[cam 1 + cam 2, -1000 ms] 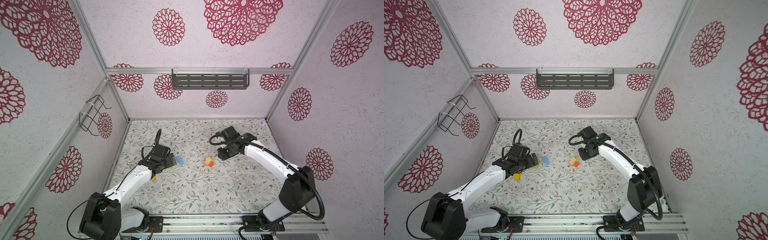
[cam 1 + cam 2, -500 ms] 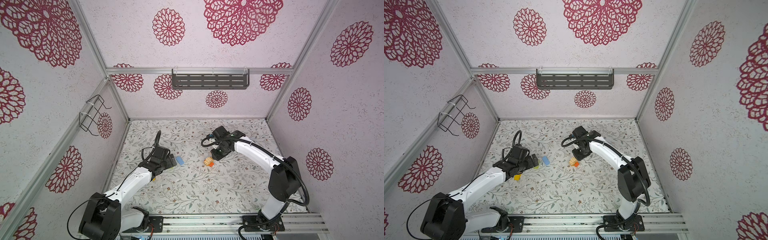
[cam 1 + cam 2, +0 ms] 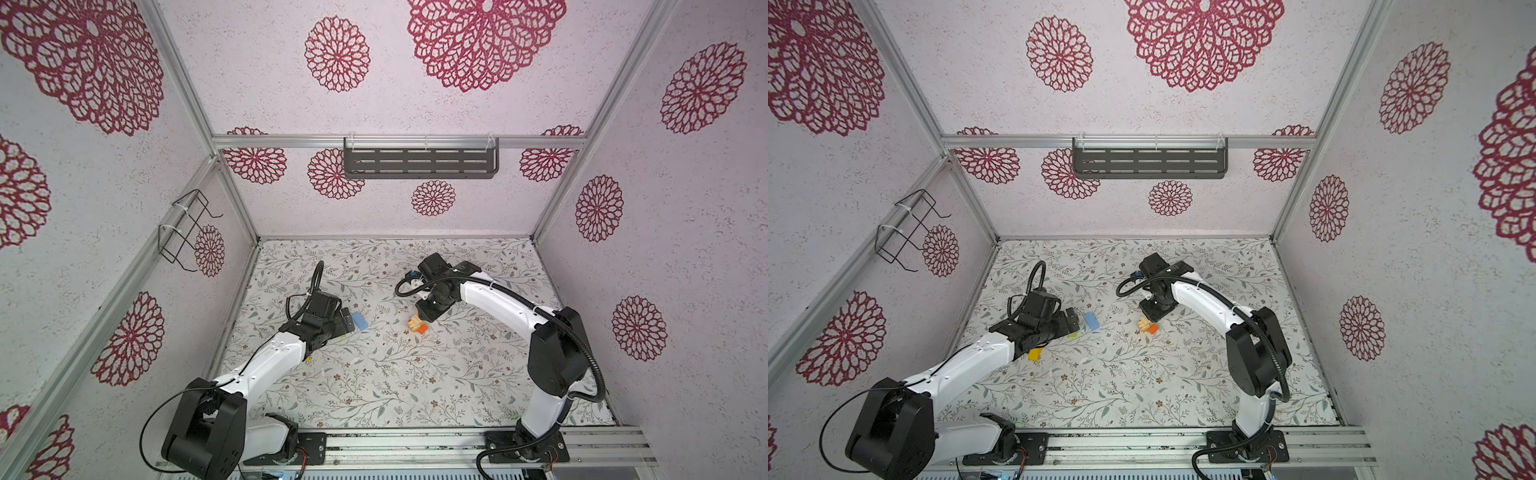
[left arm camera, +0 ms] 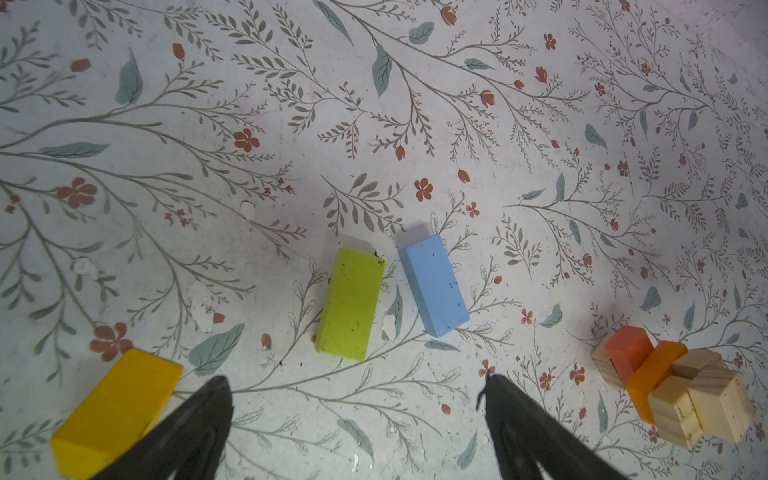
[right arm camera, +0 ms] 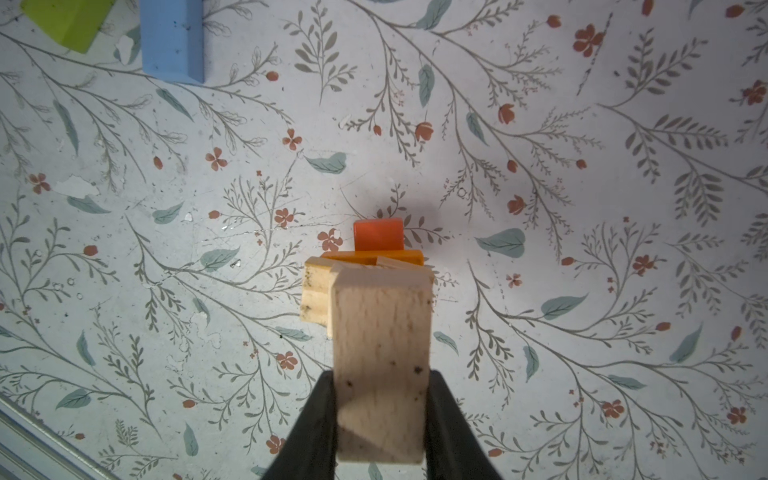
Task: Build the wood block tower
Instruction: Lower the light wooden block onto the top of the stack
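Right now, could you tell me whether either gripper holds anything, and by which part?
The right gripper pinches a plain tan block across its side faces, at one end. The left gripper is open, holding nothing.

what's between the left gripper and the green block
Nothing visible does. The open left gripper faces the green block across bare mat; the blue block lies beside it and the yellow block off to the side, neither in the path.

Right wrist view: the gripped tan block [image 5: 382, 374], blurred, covers most of the tower [image 5: 378, 235]; the frame edge crops the green block [image 5: 62, 20] and the blue block [image 5: 172, 37]. Left wrist view: one finger [image 4: 187, 432] of the left gripper [image 4: 357, 388] overlaps the yellow block [image 4: 116, 399]. Both top views: tower layers indistinguishably small.
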